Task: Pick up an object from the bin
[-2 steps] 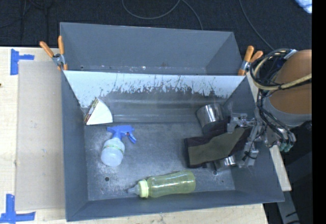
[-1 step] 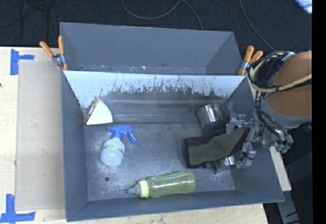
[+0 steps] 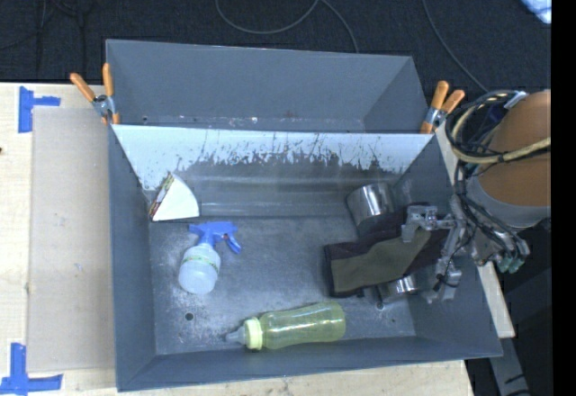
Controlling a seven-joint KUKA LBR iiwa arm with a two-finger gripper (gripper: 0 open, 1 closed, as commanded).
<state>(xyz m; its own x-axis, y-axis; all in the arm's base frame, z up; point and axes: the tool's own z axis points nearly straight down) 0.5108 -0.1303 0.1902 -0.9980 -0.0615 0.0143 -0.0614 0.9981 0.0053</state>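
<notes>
My gripper (image 3: 436, 250) is low at the bin's right wall and stands open, one finger toward the back and one toward the front. The right end of a dark, crumpled cloth (image 3: 369, 266) lies between the fingers. I cannot tell whether they touch it. A shiny metal cup (image 3: 368, 202) lies on its side just behind the cloth. A small shiny metal piece (image 3: 405, 285) peeks out at the cloth's front edge.
A yellow-green baby bottle (image 3: 295, 327) lies along the bin's front wall. A clear spray bottle with a blue trigger (image 3: 203, 257) lies at centre left. A white wedge-shaped piece (image 3: 174, 201) rests in the back left corner. The arm comes over the right rim.
</notes>
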